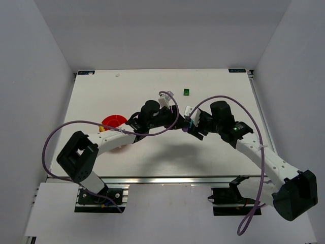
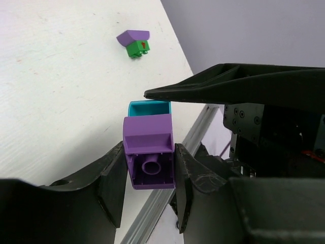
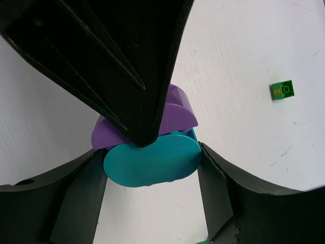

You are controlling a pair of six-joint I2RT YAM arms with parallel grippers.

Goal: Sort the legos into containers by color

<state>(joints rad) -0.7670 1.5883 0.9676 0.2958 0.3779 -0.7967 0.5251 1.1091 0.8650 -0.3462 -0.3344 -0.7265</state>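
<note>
My two grippers meet above the middle of the table. My left gripper [image 2: 150, 170] is shut on a purple brick [image 2: 150, 157], seen from its hollow underside. A teal brick [image 2: 149, 108] is joined to its far end. My right gripper [image 3: 152, 168] is shut on that teal brick [image 3: 152, 160], with the purple brick [image 3: 175, 109] behind it. In the top view the joined pair [image 1: 188, 127] hangs between both grippers. A green brick [image 1: 186, 92] lies on the table behind them and also shows in the right wrist view [image 3: 282, 90]. The red bowl [image 1: 112, 122] sits at the left, half hidden by my left arm.
A small purple-on-green brick stack [image 2: 134, 43] lies on the white table. The other gripper's black finger [image 3: 127, 66] fills the top of the right wrist view. The table's metal rail [image 2: 167, 188] runs below the held bricks. Grey walls enclose the table.
</note>
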